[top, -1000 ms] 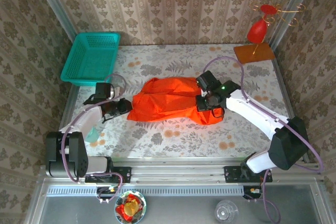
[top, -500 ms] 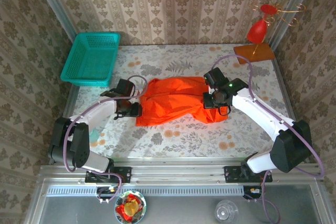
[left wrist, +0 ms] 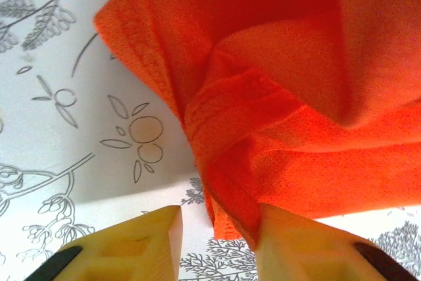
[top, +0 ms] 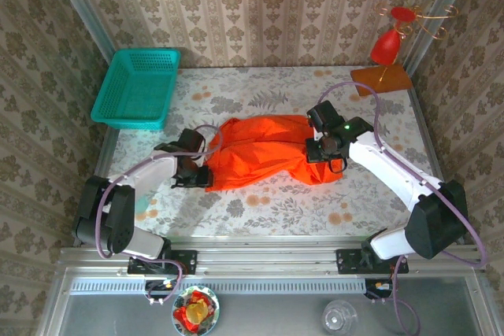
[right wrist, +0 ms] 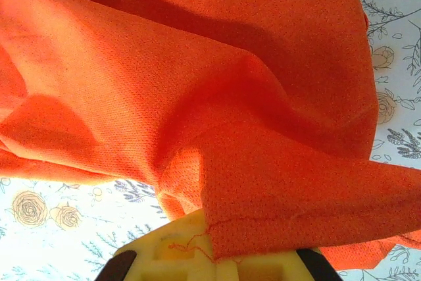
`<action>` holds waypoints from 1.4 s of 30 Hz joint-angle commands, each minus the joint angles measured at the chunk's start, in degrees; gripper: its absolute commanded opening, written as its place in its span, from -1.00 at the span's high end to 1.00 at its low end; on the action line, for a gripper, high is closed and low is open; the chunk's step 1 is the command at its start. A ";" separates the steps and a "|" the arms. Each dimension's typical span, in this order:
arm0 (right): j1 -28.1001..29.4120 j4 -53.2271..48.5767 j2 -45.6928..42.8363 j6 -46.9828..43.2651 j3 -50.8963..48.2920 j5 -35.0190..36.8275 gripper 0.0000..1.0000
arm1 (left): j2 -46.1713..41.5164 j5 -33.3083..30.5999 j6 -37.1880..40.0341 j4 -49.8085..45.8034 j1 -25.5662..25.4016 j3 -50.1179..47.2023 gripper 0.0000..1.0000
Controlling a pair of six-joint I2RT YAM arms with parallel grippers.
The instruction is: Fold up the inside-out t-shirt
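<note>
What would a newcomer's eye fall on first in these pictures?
The bright orange t-shirt, bunched in the middle of the table, with the left hand at its left end and the right hand at its right end. Then the teal basket at the far left corner.

The orange t-shirt (right wrist: pixel 197 97) lies in broad, soft folds. Its stitched hem, trailing a loose thread, is draped over the yellow fingers of the right tool (right wrist: pixel 197 245), which is pinched closed on the cloth. The flowered counter (right wrist: pixel 59 241) peeks out at lower left and far right.
</note>
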 commanded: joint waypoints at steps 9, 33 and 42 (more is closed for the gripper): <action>-0.58 -1.76 -1.12 -0.52 1.29 0.52 0.98 | -4.62 -6.31 -5.87 -2.58 2.49 -2.43 0.62; -0.66 -1.50 -2.85 0.14 -0.07 0.22 0.97 | -3.11 12.63 -4.84 12.71 8.96 -8.30 0.34; -0.66 -1.72 -3.29 0.18 -0.07 0.11 0.97 | -3.92 18.79 -4.27 17.98 11.15 -10.60 0.53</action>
